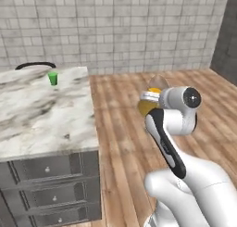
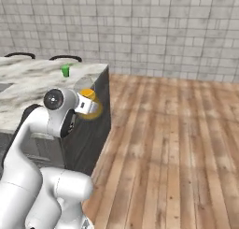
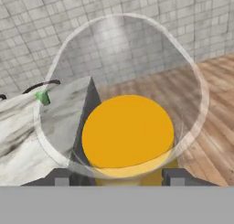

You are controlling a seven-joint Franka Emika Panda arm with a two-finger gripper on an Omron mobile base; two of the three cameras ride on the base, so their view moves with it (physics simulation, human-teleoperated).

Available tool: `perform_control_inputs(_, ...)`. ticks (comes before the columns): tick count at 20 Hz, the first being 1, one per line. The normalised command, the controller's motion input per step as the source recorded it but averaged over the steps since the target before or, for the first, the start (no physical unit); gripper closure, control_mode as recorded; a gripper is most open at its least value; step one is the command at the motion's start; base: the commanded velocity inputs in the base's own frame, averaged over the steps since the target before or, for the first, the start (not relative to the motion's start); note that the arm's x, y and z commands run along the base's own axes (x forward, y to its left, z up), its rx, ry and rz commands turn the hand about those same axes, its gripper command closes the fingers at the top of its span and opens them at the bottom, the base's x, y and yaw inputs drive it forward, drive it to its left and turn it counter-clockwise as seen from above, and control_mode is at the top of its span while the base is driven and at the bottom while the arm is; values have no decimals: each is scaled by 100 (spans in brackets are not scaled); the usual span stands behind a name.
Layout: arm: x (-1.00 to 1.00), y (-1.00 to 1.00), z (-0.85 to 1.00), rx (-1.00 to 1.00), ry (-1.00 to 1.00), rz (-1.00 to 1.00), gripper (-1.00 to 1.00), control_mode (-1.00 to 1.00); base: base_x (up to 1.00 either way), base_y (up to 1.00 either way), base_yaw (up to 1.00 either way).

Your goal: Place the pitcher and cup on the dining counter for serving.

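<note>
Between the two dark fingertips of the gripper point(image 3: 122, 175), clamped on the narrow neck of the pitcher point(image 3: 125, 104), above its rounded glass body. Seen from the hand camera as a clear open mouth flaring wide above the neck, with a disc of orange-yellow liquid point(image 3: 128, 131) close above the tips. Carried in the air off the corner of the dining counter point(image 1: 41, 115), out over the wooden floor point(image 2: 177, 144) rather than over the slab, and not touching it. Judged heavy for its size because of the liquid, and prone to slosh if swung or tipped; best moved slowly and kept level. Judged stiff but fragile, being glass, so a gentle set-down on the marble called for, no drop. Judged slippery too: smooth curved wall, only two narrow pads on it, hence a hold low on the widest part looks safer than one at the narrow neck, as now. Farther along the counter, near its far edge, stands the cup point(image 1: 53, 78), small, green, upright, apart from the pitcher and already on the marble. Behind the cup, just past the counter's far edge, curves a dark chair back point(image 1: 35, 65). Beyond the counter, a grey tiled wall point(image 1: 120, 27).
</note>
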Motion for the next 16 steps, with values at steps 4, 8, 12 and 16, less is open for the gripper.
perform_control_inputs(4,0,0,0,0,0,0,100,100,92,-100,38)
perform_control_inputs(8,0,0,0,0,0,0,100,100,100,-100,37)
perform_control_inputs(12,0,0,0,0,0,0,100,100,100,-90,41)
perform_control_inputs(16,0,0,0,0,0,0,100,100,100,-71,54)
